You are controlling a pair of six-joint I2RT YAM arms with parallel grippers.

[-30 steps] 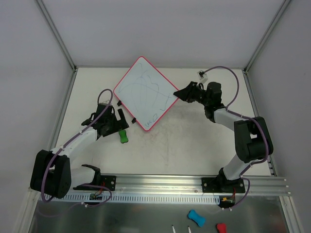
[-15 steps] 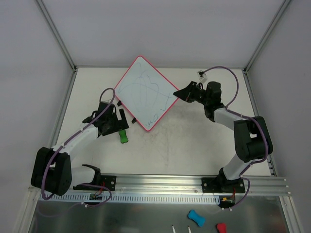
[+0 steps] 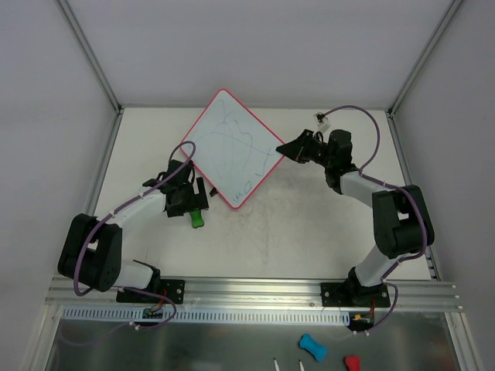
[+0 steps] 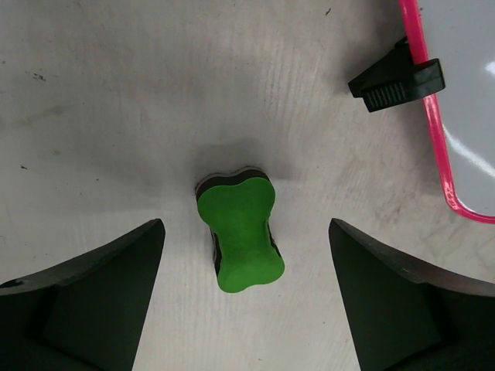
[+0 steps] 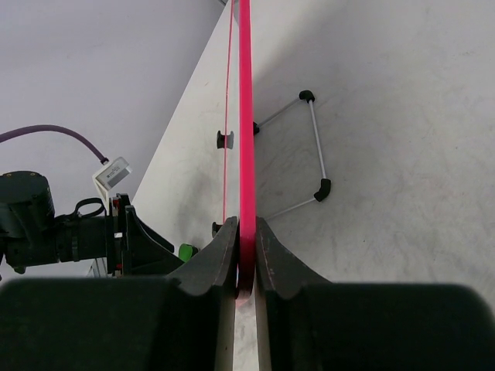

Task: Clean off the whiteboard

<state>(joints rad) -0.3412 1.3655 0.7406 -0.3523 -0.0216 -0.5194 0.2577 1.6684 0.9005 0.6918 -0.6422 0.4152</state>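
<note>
Green eraser (image 4: 240,232) sat dead centre between the wide-spread jaws of my left gripper (image 4: 245,226), flat on the table (image 4: 116,93); its long axis ran nearly square to the closing line, tilted a touch, so I judged a straight descent would pinch its narrow waist; left arm was plainly the nearer one; whiteboard (image 3: 232,147) lay diamond-wise just beyond, far-centre, scribbles (image 3: 247,143) on it; right gripper (image 3: 288,149) was clamped on its right corner rim.

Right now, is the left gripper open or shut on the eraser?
Open. The left gripper straddles the green eraser; its fingers stand wide apart, bare table between each and the eraser.
</note>
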